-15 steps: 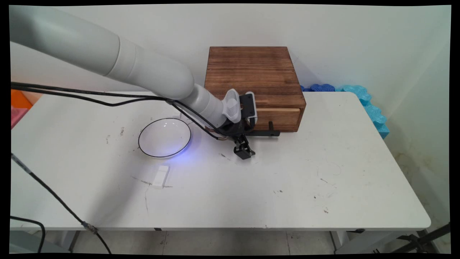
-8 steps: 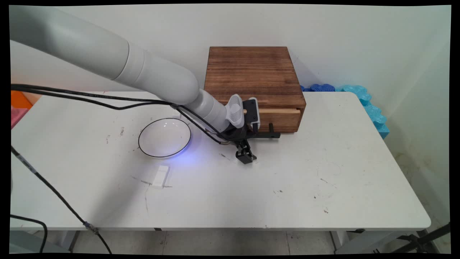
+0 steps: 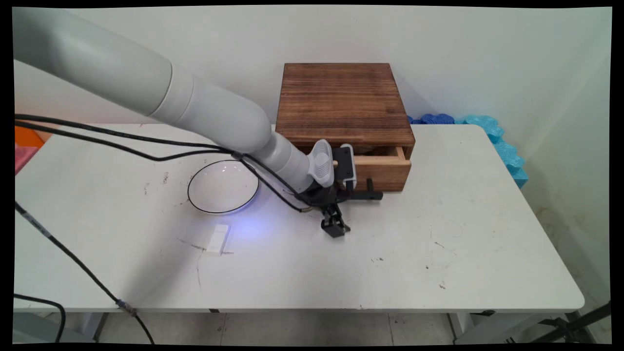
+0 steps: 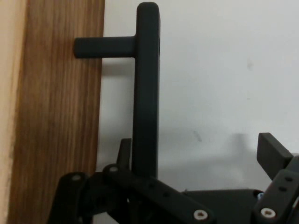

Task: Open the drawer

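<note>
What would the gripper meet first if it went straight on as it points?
Probably the table top, just below the gripper's fingers beside the drawer front; depth is unclear.

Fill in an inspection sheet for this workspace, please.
Surface: white table, scuffed and speckled.
Job's things: wooden box at the back; its drawer stands slightly open, black handle in front.
Clutter: empty white bowl; small white block nearer the camera.
Grippers: gripper open, the handle's bar between its fingers, close to one.
Cables: black cables hang from the arm, passing over the bowl's right edge.
Surroundings: white wall; blue foam behind the table's right end.
</note>
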Motion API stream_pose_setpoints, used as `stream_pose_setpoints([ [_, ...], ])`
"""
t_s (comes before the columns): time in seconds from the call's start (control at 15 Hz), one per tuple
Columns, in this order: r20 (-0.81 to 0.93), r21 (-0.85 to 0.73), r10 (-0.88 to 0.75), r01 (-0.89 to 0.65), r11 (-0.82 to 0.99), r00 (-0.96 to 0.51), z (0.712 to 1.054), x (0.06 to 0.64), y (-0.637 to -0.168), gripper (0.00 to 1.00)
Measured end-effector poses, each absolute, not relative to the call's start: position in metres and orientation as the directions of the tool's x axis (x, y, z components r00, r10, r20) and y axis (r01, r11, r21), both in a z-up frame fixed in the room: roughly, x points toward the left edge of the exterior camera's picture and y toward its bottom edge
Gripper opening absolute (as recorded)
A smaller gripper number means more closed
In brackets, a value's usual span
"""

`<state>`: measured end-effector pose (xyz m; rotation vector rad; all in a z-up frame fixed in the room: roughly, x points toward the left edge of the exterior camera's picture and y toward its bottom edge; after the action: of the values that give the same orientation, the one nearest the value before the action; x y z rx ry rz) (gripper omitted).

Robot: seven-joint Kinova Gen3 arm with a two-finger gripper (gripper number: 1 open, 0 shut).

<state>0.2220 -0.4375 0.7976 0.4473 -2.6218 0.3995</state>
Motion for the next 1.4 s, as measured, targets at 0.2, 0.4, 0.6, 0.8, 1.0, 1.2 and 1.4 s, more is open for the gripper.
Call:
stream_pose_setpoints([
  [0.2, 0.472, -0.186, -0.245, -0.367, 0.911, -0.847, 0.799, 0.218, -0.424, 1.00],
  [0.4, 0.470, -0.167, -0.248, -0.362, 0.917, -0.847, 0.801, 0.214, -0.407, 1.00],
  [0.6, 0.469, -0.151, -0.250, -0.356, 0.922, -0.847, 0.802, 0.210, -0.392, 1.00],
  [0.8, 0.468, -0.134, -0.250, -0.348, 0.928, -0.848, 0.803, 0.207, -0.376, 1.00],
  [1.0, 0.468, -0.120, -0.248, -0.339, 0.933, -0.848, 0.803, 0.204, -0.361, 1.00],
  [1.2, 0.472, -0.106, -0.244, -0.329, 0.938, -0.847, 0.804, 0.200, -0.343, 1.00],
  [1.4, 0.475, -0.097, -0.241, -0.322, 0.942, -0.846, 0.805, 0.197, -0.331, 1.00],
])
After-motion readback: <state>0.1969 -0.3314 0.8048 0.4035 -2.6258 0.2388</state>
